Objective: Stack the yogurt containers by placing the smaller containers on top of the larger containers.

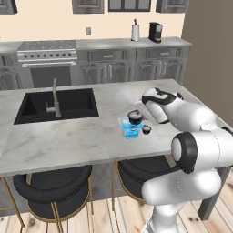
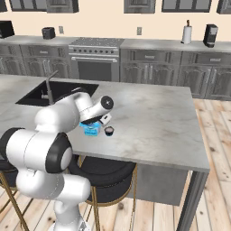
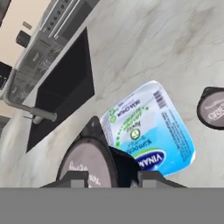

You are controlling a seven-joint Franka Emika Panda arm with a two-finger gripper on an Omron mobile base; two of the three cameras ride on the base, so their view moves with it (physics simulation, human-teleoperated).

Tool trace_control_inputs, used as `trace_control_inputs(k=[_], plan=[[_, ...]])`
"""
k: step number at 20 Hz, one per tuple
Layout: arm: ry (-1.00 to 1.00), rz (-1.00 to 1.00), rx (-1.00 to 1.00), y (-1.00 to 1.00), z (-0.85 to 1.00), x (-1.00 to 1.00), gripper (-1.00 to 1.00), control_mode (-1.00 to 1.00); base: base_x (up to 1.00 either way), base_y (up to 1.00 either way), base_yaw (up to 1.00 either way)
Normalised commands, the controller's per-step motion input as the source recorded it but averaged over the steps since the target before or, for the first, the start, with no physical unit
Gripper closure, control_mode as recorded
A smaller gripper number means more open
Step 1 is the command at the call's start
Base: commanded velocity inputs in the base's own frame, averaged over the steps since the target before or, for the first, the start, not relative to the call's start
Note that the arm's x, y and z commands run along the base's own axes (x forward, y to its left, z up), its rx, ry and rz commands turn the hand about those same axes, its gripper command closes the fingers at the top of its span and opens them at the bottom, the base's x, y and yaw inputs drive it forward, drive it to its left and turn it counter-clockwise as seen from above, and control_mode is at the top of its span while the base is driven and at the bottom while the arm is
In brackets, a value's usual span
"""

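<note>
Clamped in gripper (image 3: pixel 109 177) at lower left of hand view — larger dark cup (image 3: pixel 87 164), over the near corner of blue tub (image 3: pixel 151 131) at centre. Off-centre release risks tipping off the lid. Far right — tiny cup (image 3: pixel 213 107), liable to knock.

Marble-look counter (image 1: pixel 68 141), pale, smooth, veined. Translucent blue plastic tub (image 3: pixel 151 131), printed lid. Dark cups (image 3: pixel 87 164) (image 3: pixel 213 108), matt greyish tops. Black matt sink (image 1: pixel 57 105), metal faucet (image 1: pixel 55 98). Wood-plank floor (image 2: pixel 216 149).
</note>
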Motion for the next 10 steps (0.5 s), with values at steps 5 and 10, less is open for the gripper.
trace_control_inputs(k=[5, 10], plan=[[0.0, 0.0, 0.0, 0.02, -0.1, 0.1, 1.0, -1.0, 0.0, 0.0, 0.0], [0.0, 0.0, 0.0, 0.0, -0.06, 0.11, 1.0, -1.0, 0.0, 0.0, 0.0]])
